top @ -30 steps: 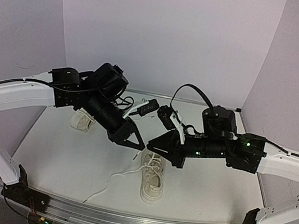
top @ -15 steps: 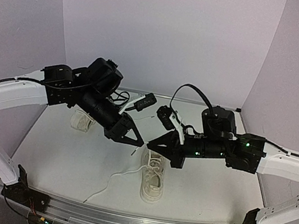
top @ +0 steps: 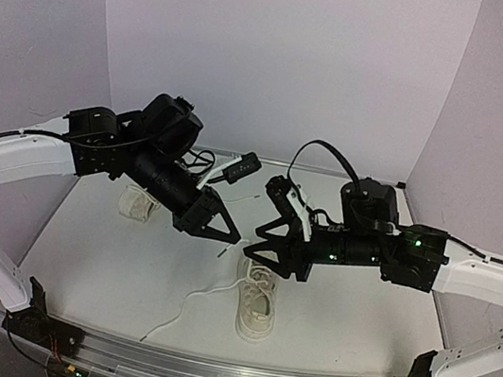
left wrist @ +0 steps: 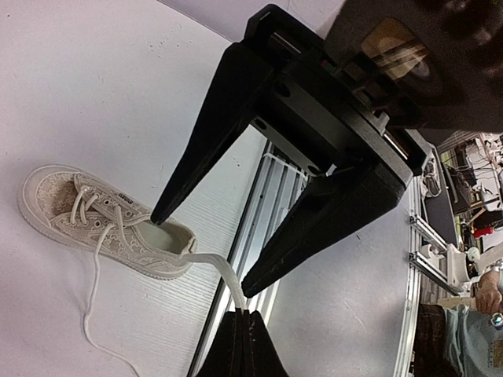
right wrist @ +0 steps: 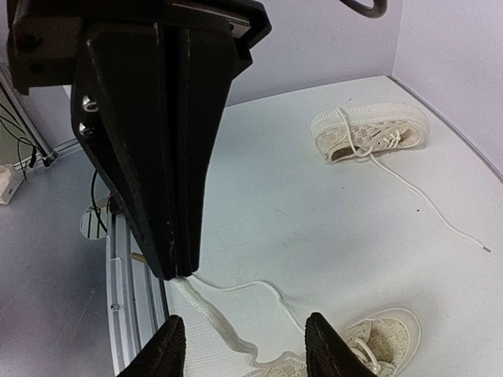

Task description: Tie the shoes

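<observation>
Underneath everything, a matte white tabletop [top: 106,261] spreads out, edged at the near side by a ribbed aluminium rail [top: 223,371]. Two white-shelled arms with black wrists meet nose to nose above it. The left gripper [top: 234,239], a pair of smooth black wedge-shaped fingers, is pressed together into a single point and pinches the end of a flat white woven lace [left wrist: 212,263] right at its tips. Facing it and just apart from it, the right gripper [top: 251,249] has its matching black tapered fingers spread roughly halfway with nothing clamped. In the right wrist view the lace droops in a loose curve between and beyond its rounded fingertips [right wrist: 169,345]. Just below both grippers sits a cream-white canvas lace-up sneaker [top: 257,304] with a pale rubber sole and a lacy-textured upper, and the pinched lace runs down to it. A thinner strand [top: 179,316] trails from it towards the rail. A second cream canvas sneaker [top: 137,201] of the same shape lies well behind the left gripper, partly hidden by that arm, its own thin lace [right wrist: 424,200] snaking loose over the table.
</observation>
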Controlling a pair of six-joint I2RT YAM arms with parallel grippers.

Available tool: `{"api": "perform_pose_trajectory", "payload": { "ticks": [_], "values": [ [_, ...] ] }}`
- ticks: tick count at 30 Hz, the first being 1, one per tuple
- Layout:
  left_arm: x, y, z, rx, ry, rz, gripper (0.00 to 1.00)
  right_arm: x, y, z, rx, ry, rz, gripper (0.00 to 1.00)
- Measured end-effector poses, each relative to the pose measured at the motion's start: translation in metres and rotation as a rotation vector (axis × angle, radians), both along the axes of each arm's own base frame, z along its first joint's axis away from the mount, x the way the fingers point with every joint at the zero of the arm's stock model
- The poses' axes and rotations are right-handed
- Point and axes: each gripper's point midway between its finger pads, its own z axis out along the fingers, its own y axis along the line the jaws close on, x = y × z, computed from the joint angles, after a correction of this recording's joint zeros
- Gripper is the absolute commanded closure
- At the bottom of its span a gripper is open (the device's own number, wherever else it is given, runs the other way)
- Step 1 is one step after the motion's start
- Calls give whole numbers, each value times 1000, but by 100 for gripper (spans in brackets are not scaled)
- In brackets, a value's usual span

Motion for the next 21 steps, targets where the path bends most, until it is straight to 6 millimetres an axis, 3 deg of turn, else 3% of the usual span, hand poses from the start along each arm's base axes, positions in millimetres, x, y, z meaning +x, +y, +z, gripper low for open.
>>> {"api": "perform_pose_trajectory", "payload": {
  "ticks": [6, 11, 13, 17, 21],
  "values": [
    [-1, 0, 0, -3, 4, -6, 100, 2, 4, -4, -11, -1, 1, 58],
    [-2, 0, 1, -4, 6, -8, 100, 5, 11, -11, -29, 4, 10, 96],
    [-2, 0, 1, -4, 6, -8, 90, 5, 12, -12, -33, 1, 15, 100],
    [2, 0, -1, 5, -3, 12, 47, 5, 12, -11, -31, 1, 14, 100],
    [12, 8, -9, 36, -28, 91, 32, 15, 2, -1, -18, -23, -63, 100]
  ]
}}
